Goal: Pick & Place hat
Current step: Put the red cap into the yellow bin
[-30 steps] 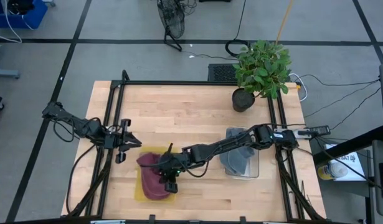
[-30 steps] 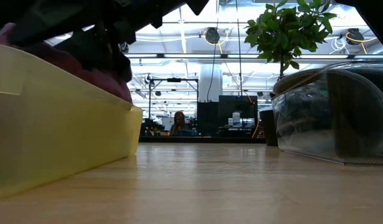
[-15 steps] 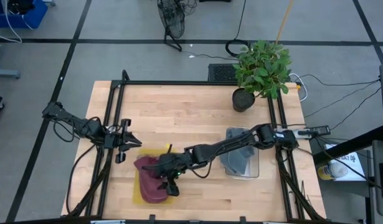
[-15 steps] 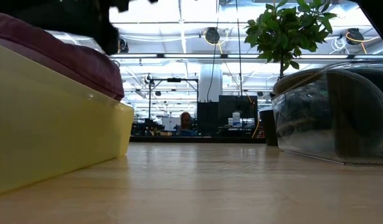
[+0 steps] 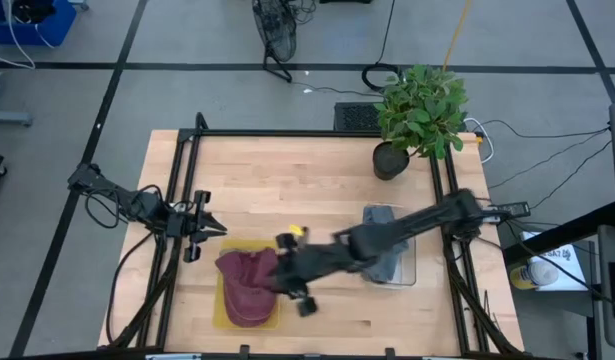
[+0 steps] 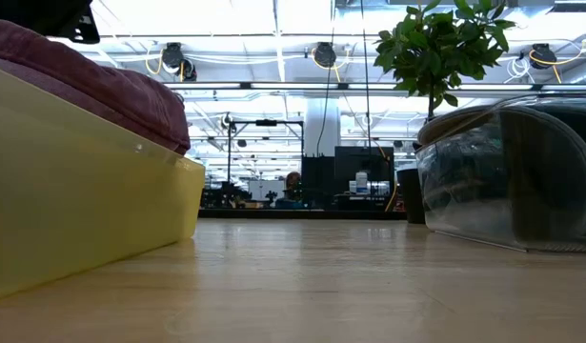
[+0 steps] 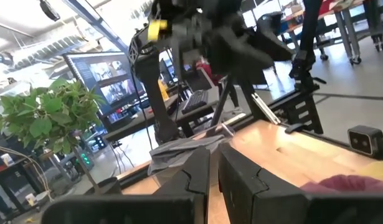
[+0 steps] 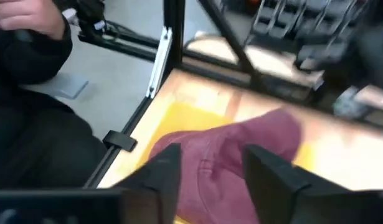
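A maroon hat (image 5: 247, 285) lies slumped in a yellow tray (image 5: 223, 312) at the table's near left; it also shows in the low view (image 6: 92, 81), heaped above the tray's wall (image 6: 83, 210). My right gripper (image 5: 299, 298) is open and empty, just right of the tray; in its wrist view (image 8: 210, 180) the hat (image 8: 235, 152) lies ahead between the fingers, apart from them. My left gripper (image 5: 205, 230) is shut and empty at the table's left edge, just beyond the tray's far left corner.
A clear container (image 5: 389, 258) with grey cloth in it stands at the right, also in the low view (image 6: 512, 171). A potted plant (image 5: 417, 115) stands at the far right corner. A person's hand (image 8: 29, 15) and dark sleeve show beyond the table's edge.
My right gripper has risen off the hat and drawn back toward the table's right, out of the tray. The hat stays in the tray, now standing a little higher and fuller.
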Available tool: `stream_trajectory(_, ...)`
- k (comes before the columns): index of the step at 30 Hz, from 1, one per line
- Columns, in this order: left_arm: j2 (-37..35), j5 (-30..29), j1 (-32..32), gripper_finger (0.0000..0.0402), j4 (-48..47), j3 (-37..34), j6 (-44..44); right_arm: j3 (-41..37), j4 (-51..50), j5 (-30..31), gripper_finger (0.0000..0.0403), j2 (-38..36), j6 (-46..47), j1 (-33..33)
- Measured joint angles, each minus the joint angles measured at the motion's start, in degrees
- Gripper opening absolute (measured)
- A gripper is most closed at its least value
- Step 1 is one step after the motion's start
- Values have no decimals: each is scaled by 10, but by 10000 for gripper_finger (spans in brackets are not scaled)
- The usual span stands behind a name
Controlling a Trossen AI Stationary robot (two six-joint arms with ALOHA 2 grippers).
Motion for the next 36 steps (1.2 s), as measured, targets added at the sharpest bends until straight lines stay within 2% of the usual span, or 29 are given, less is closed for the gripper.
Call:
stream_trajectory(4,0,0,0,40,4,0,-8,-111,3,70,75,-109,-53,37)
stream_trajectory(7,0,0,0,40,4,0,-8,-256,52,106,16,-212,-57,55)
stream_trajectory(12,0,-6,0,40,15,0,-10,-519,234,124,14,-389,-74,69)
stream_trajectory(16,0,-61,0,40,56,1,-37,-717,348,198,5,-512,-77,59)
stream_trajectory(19,0,-118,0,40,42,1,-50,-827,445,197,2,-593,-87,48)
stream_trajectory(24,2,-190,0,40,20,1,-101,-927,502,196,1,-712,-83,56)
stream_trajectory(29,9,-276,0,40,16,1,-131,-993,569,196,1,-776,-98,73)
stream_trajectory(33,19,-290,1,40,7,1,-154,-1036,608,197,1,-786,-108,85)
stream_trajectory(36,22,-290,1,40,1,1,-189,-1040,644,212,1,-799,-140,86)
